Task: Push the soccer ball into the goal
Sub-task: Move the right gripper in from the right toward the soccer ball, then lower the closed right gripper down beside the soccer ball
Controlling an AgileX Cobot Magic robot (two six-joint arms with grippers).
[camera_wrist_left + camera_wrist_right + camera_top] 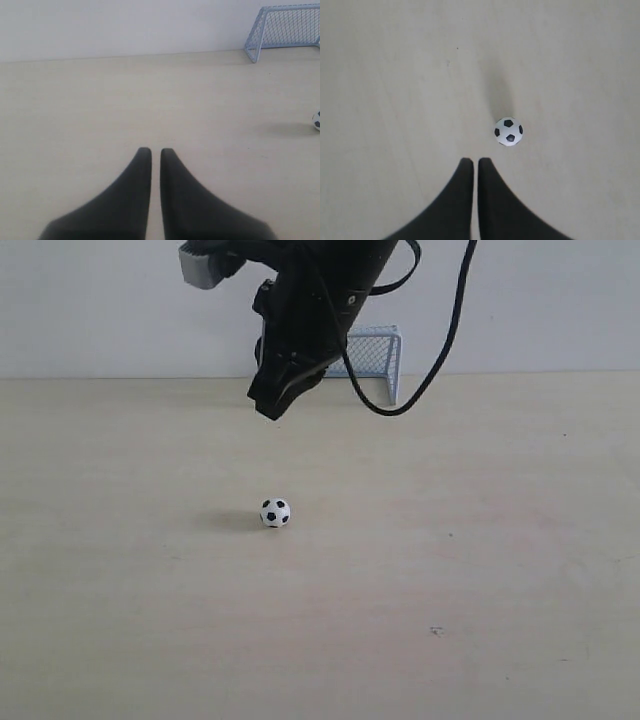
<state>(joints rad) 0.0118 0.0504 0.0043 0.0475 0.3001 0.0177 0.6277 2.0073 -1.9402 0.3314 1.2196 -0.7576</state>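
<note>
The soccer ball (pixel 275 512) is a tiny white ball with black patches, resting alone in the middle of the pale table. The goal (pixel 375 352), pale blue with mesh netting, stands at the back by the wall, partly hidden behind a black arm. My right gripper (pixel 268 408) hangs in the air above the ball. In the right wrist view it (pixel 475 160) is shut and empty, with the ball (pixel 508 131) just past its tips and off to one side. My left gripper (pixel 155 149) is shut and empty over bare table. The ball (pixel 317 120) and goal (pixel 285 25) lie far from it.
The pale wooden table (pixel 480 570) runs back to a white wall (pixel 100 310). A black cable (pixel 445 335) loops down from the arm near the goal's right post.
</note>
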